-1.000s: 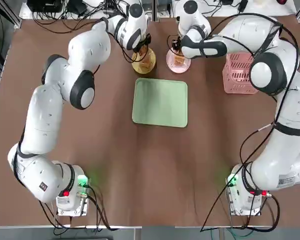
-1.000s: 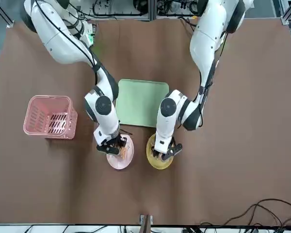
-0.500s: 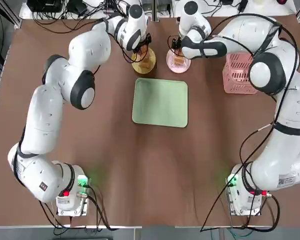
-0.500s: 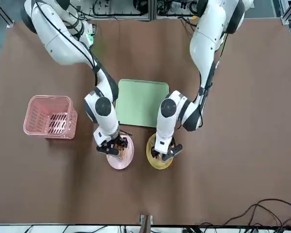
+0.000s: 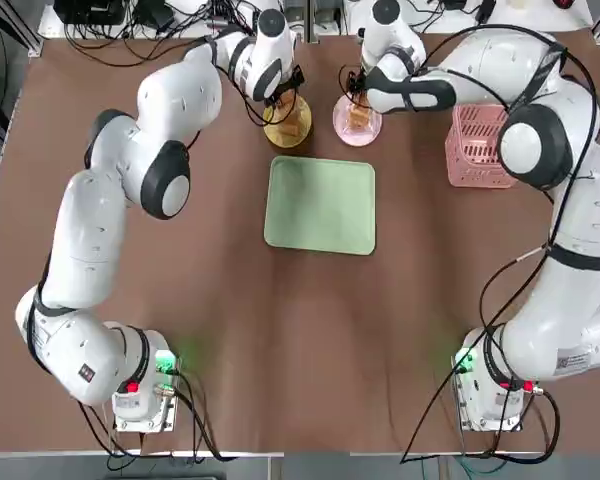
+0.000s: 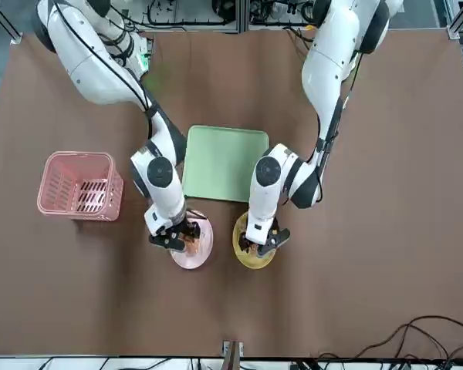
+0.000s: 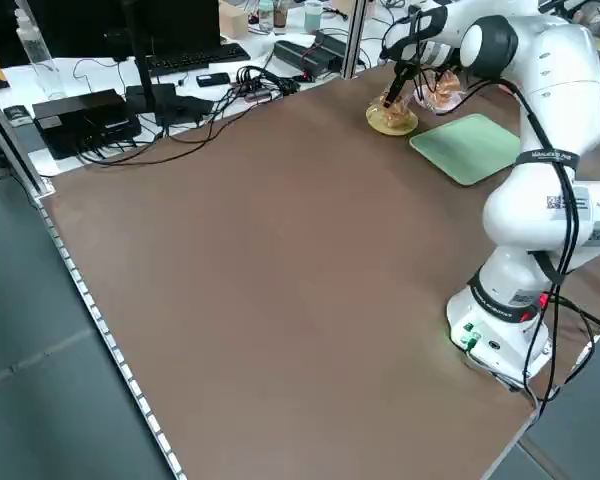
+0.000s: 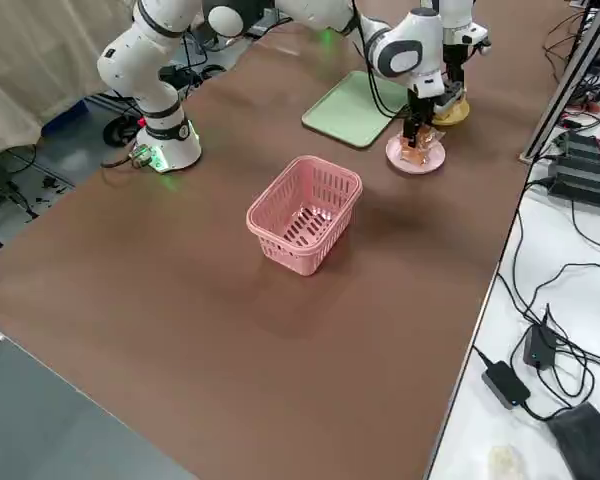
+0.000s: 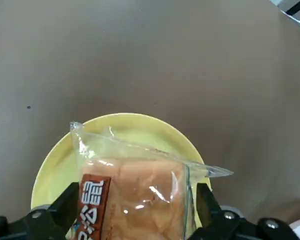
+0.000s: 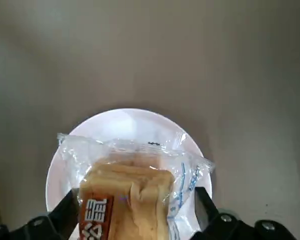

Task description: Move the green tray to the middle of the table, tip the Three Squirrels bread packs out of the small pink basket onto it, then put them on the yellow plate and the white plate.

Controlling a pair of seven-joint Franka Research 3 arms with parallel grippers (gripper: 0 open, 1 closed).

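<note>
Brown table [image 5: 310, 350]: green tray [image 5: 320, 206] lay flat near the middle, yellow plate [image 5: 302, 138] and white plate [image 5: 346, 136] side by side just beyond it, small pink basket [image 8: 302, 216] upright on the robot's right. Both arm bases sat at the near edge.

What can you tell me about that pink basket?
The small pink basket is a pale pink, squarish container, apparently plastic, with open-grid sides, a slotted bottom and a plain rim. It stands upright and empty on the brown table, on the robot's right side, apart from the green tray. Nothing seems to touch it but the tabletop.
</note>
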